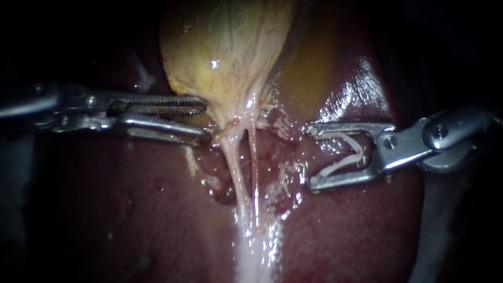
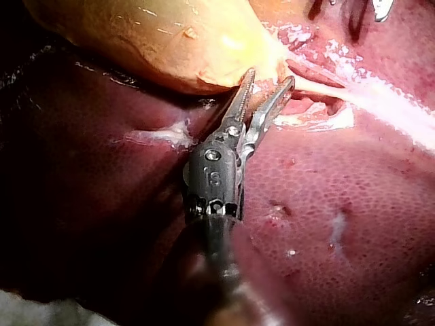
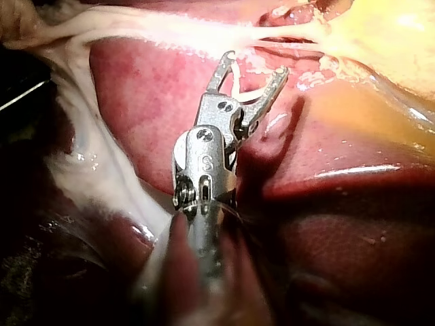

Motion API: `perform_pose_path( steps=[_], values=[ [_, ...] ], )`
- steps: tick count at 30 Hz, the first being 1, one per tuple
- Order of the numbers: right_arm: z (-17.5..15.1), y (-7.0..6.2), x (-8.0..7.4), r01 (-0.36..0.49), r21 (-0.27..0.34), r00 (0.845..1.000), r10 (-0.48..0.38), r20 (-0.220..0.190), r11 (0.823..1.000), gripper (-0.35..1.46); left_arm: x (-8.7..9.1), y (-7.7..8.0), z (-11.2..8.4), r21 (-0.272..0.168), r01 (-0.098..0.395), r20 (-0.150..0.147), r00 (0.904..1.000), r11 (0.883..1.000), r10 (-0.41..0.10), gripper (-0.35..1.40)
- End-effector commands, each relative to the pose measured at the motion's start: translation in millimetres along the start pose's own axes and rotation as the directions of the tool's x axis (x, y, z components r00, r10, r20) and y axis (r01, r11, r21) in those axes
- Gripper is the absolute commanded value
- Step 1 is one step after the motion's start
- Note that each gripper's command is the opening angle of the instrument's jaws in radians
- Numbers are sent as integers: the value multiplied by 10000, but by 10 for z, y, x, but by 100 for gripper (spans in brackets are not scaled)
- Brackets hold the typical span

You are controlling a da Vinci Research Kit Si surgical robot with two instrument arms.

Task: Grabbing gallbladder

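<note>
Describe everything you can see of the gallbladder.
The gallbladder is a yellowish, glistening, soft-looking sac with fine lines on its wall, lying on the dark red liver. It narrows to a pale neck that runs into whitish strands. My left instrument holds open jaws at that neck, one jaw against the sac's edge. My right instrument, a white clip in its jaws, stands clear of it.
</note>
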Motion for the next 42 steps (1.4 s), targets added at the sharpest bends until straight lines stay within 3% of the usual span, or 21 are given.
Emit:
perform_pose_path(
  steps=[1, 12, 24, 34, 42],
  values=[
    [0, 0, 0, -1, 0, 10000, 1, 0, 10000, 48, 1, 1, 1, -29, 29, -32, 10000, 10000, -29, 46],
    [0, 0, 0, -2, -2, 10000, 2, 1, 10000, 48, 10, 13, 16, -65, 122, -59, 9999, 9999, -122, 44],
    [1, 0, 0, -3, -5, 10000, 3, 1, 10000, 48, 4, 18, 38, -32, 73, -69, 9999, 10000, -73, 41],
    [1, 0, 0, -3, -5, 10000, 3, 1, 10000, 48, -7, 7, 44, -39, 2, -40, 10000, 10000, -3, 41],
    [1, 0, 1, -4, -6, 10000, 4, 1, 10000, 48, -14, 4, 49, -1, -37, 72, 10000, 10000, 37, 29]
  ],
)
